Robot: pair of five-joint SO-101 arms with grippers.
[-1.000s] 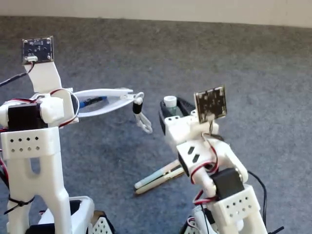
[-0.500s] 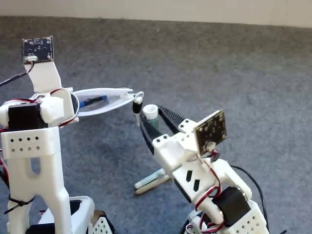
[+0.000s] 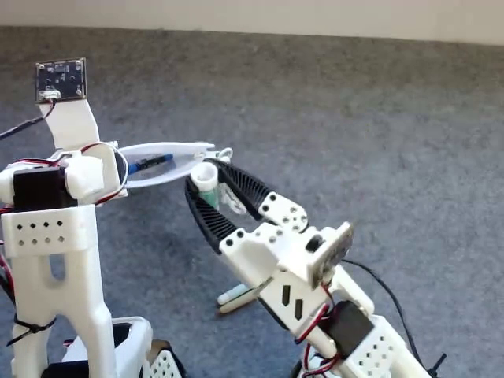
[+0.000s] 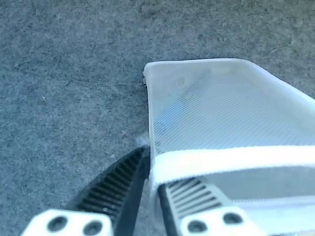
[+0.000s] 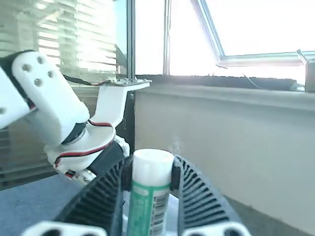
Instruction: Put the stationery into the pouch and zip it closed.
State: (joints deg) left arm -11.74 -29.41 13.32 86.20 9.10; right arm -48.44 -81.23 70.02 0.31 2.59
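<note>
White see-thru pouch [image 3: 179, 156] w/ blue pen [image 3: 150, 164] inside, left claw [image 4: 152, 168] pinching its edge, right claw [image 5: 150, 166] pinching glue stick [image 5: 146, 199]

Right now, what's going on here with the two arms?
The left gripper is shut on one end of a translucent pouch, and a blue pen shows inside it. The right gripper is shut on a glue stick, held upright right at the pouch's other end but not inside it. Another pen-like piece lies on the grey surface near the right arm's base, so the packing is unfinished.
</note>
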